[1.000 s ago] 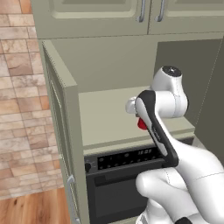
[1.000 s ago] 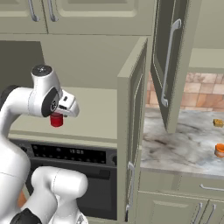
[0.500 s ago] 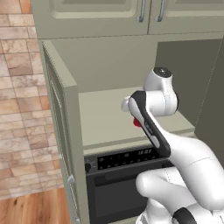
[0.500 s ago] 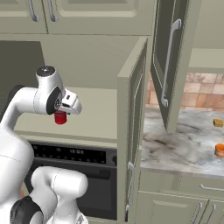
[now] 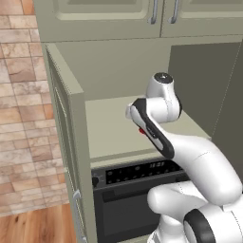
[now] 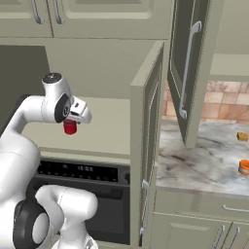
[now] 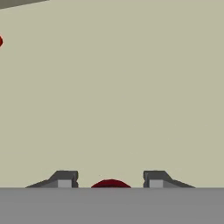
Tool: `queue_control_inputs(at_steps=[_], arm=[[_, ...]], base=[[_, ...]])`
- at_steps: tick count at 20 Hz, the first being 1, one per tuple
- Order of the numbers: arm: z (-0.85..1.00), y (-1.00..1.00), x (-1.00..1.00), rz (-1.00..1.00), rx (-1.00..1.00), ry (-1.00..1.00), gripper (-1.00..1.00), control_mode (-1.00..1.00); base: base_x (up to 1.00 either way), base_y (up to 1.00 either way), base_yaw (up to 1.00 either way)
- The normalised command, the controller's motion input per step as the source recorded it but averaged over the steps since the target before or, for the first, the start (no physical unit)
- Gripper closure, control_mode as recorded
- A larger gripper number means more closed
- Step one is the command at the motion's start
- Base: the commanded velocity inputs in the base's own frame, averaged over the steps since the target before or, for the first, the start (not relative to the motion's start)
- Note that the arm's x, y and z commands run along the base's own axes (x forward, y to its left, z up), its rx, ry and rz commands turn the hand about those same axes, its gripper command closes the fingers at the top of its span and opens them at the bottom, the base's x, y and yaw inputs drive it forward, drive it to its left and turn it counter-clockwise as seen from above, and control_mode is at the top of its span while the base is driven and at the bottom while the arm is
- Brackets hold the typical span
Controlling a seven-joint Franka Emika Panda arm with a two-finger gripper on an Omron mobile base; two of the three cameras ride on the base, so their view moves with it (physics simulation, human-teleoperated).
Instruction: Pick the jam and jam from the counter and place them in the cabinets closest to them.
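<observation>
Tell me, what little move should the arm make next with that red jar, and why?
Probably lower it a bit, then let go. The gripper holds the red jar over the pale shelf inside the open cabinet, and the jar seems to hang just above it.

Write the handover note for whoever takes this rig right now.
Gripper: shut on the red jam jar, held just above the shelf inside the open cabinet over the oven.
Counter: to the right, with an orange thing and a small yellow-brown one on it; too small to identify.
Done: this jar lifted and brought into the cabinet.
Left: set it down, release, withdraw, then deal with the second jam.
</observation>
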Motion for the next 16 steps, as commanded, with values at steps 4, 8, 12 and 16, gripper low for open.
queue_control_inputs(at_steps=[4, 8, 12, 16], arm=[[-0.09, 0.01, 0.30, -0.01, 0.00, 0.00, 1.00, -1.00], [-0.08, 0.00, 0.29, 0.00, 0.00, 0.00, 1.00, -1.00], [-0.11, 0.00, 0.25, 0.00, 0.00, 0.00, 1.00, -1.00], [-0.16, 0.00, 0.21, 0.00, 0.00, 0.00, 1.00, -1.00]], base=[[0.00, 0.00, 0.00], [0.00, 0.00, 0.00], [0.00, 0.00, 0.00], [0.00, 0.00, 0.00]])
